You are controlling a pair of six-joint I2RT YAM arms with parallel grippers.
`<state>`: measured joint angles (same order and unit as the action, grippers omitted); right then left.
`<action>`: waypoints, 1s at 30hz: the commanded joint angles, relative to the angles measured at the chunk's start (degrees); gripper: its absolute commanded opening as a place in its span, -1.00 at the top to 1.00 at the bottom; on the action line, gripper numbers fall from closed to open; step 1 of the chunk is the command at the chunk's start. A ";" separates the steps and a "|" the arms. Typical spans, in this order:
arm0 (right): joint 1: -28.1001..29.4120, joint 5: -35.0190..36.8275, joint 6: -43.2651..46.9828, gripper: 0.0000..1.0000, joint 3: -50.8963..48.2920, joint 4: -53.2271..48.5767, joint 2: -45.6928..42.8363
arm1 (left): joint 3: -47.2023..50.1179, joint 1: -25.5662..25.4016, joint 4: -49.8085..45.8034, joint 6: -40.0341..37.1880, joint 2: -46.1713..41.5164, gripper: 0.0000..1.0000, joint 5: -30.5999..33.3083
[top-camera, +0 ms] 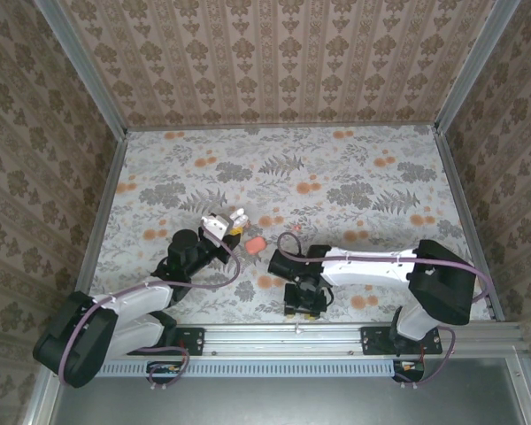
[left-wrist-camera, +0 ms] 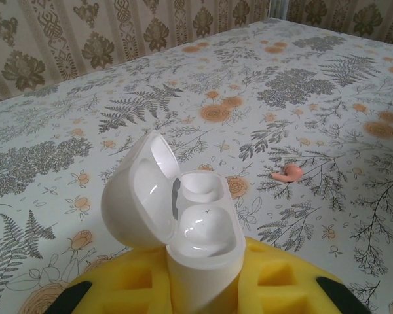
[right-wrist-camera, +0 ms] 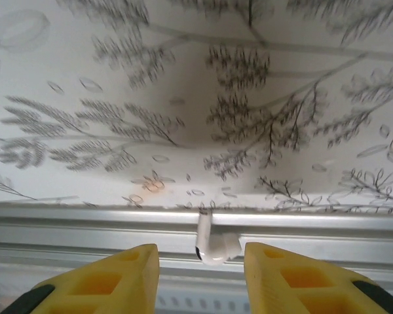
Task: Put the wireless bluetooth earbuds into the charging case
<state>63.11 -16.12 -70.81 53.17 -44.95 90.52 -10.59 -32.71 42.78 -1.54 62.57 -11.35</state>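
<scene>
Left gripper [left-wrist-camera: 203,294] is clamped on the white charging case [left-wrist-camera: 183,216], lid open, well away from the metal rail [top-camera: 336,336]. Right gripper [right-wrist-camera: 202,275] hangs at that rail, yellow fingers [right-wrist-camera: 118,275] apart, one white earbud [right-wrist-camera: 209,245] lying against the rail between them, untouched. A small coral object [left-wrist-camera: 287,173] lies far from the rail.

Top looks down; right wrist close over table [top-camera: 336,168], left higher.
</scene>
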 commanded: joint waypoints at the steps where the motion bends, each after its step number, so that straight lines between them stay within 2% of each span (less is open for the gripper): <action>1: 1.45 -2.72 0.01 0.19 0.89 -3.74 1.78 | -0.18 0.45 0.15 -1.36 -1.51 0.83 -0.95; 14: 3.68 -4.41 1.99 0.26 0.58 -1.14 7.29 | -0.13 0.63 -1.98 -1.44 -3.67 0.83 -0.75; 19: 3.73 -4.42 3.06 0.35 0.23 -0.06 8.09 | -0.13 0.62 -2.05 -1.28 -3.81 0.83 -0.86; 25: 3.68 -4.10 3.46 0.48 -0.10 -0.26 6.91 | -0.29 0.63 -2.19 -1.27 -3.68 0.83 -0.85; 30: 3.68 -2.96 3.46 0.50 0.53 -2.31 3.14 | -0.31 0.63 -2.14 -1.31 -3.35 0.83 -0.86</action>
<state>66.54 -19.55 -67.66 53.17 -45.10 96.77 -10.59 -32.51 40.45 -1.74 59.70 -11.35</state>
